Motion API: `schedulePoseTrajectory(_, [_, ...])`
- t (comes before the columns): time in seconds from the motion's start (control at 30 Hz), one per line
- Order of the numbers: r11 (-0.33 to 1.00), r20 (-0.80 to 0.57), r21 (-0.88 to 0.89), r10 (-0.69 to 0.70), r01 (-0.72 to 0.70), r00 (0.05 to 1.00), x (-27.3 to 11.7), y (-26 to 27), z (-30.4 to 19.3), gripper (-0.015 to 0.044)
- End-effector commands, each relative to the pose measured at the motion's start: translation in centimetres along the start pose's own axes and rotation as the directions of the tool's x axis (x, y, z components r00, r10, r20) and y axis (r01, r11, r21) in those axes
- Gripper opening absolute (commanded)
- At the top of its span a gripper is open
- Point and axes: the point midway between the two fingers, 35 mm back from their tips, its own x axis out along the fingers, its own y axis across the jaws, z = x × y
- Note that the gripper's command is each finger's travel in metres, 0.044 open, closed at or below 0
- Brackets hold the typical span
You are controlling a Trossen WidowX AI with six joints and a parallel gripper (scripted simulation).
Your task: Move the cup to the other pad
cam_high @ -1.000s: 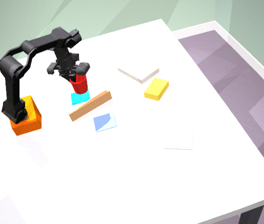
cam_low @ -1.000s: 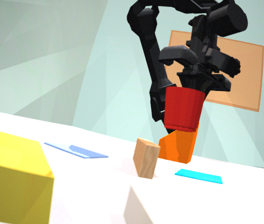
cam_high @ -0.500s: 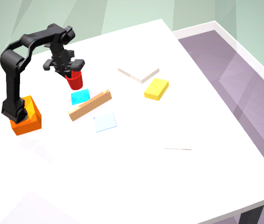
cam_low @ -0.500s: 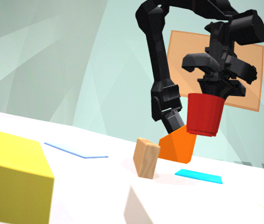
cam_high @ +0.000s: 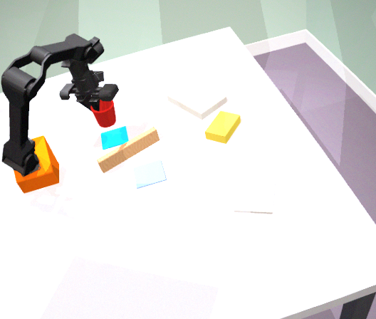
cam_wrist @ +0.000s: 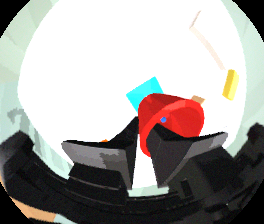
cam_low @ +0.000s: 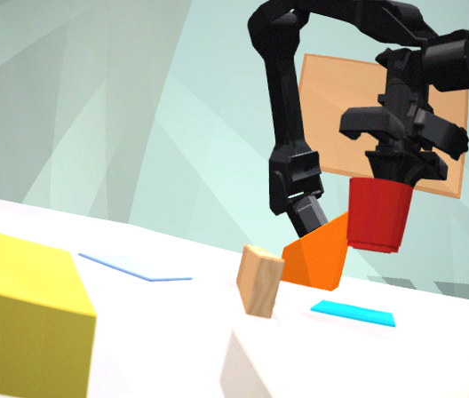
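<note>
The red cup [cam_high: 105, 117] [cam_low: 379, 215] [cam_wrist: 152, 106] hangs above the table, near or over the cyan pad [cam_high: 115, 138] [cam_low: 353, 313] [cam_wrist: 144, 93]. It leans slightly, with its mouth up. My gripper [cam_high: 97, 105] [cam_low: 393, 174] [cam_wrist: 140, 119] is shut on the cup's wall, with one finger inside the rim. A blue marble [cam_wrist: 163, 120] shows inside the cup in the wrist view; other marbles, if any, are hidden. The cyan pad is bare. The pale blue pad [cam_high: 150, 174] [cam_low: 134, 268] lies bare on the other side of the wooden bar.
The wooden bar [cam_high: 129, 149] [cam_low: 260, 284] [cam_wrist: 198, 99] stands between the pads. A yellow block [cam_high: 223, 126] [cam_low: 27, 333] [cam_wrist: 231, 85] and a white slab [cam_high: 202, 115] [cam_low: 241, 373] lie farther off. An orange block [cam_high: 40, 179] [cam_low: 313, 264] sits at the arm's base.
</note>
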Motion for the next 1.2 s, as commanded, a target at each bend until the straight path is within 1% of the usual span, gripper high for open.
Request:
schedulePoseTrajectory(0.0, [1.0, -0.004, -0.001, 0.002, -0.002, 1.0, 0.6, 0.0, -0.1, 0.0])
schedulePoseTrajectory(1.17, [1.0, -0.006, 0.0, 0.0, 0.0, 1.0, 6.2, 0.1, -0.1, 0.0])
